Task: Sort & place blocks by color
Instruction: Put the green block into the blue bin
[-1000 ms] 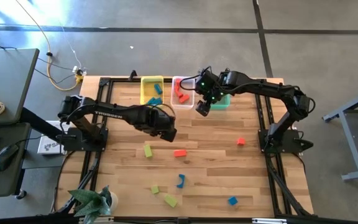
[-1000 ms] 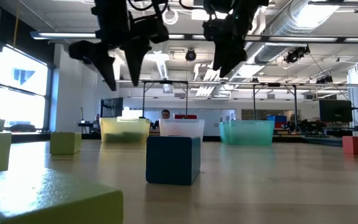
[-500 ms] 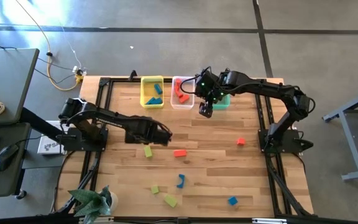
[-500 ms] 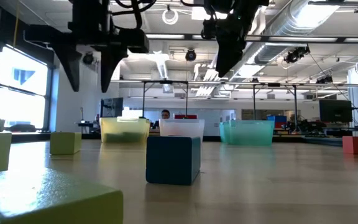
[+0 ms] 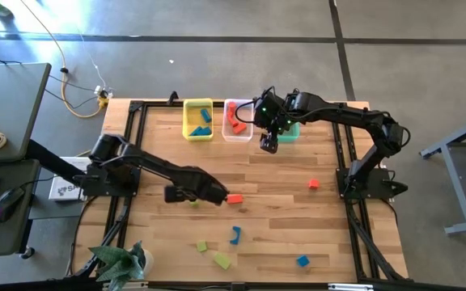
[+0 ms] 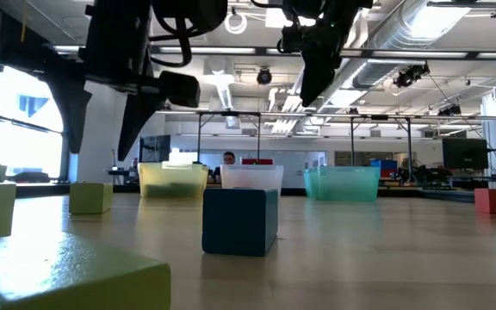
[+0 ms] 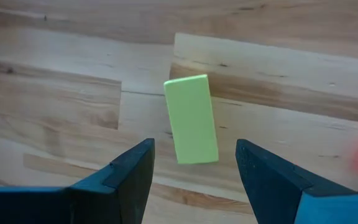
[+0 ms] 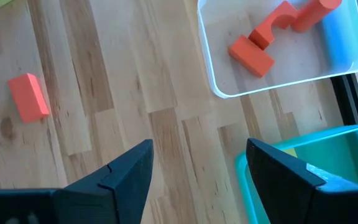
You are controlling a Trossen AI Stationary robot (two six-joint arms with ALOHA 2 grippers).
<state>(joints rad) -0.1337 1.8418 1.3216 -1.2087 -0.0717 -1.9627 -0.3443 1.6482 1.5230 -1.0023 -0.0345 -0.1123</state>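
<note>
Presently the left end effector (image 7: 194,163), fingers spread and empty, hangs over a yellow-green rectangular block (image 7: 191,119) lying on the wooden counter (image 7: 278,74).

Two dark jointed arms with black jaws; green lights glow on the right arm's wrist.

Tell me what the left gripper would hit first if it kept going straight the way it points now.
Most likely the green block: the left gripper points down at the table with open fingers either side of it. How far above it hangs is unclear.
</note>
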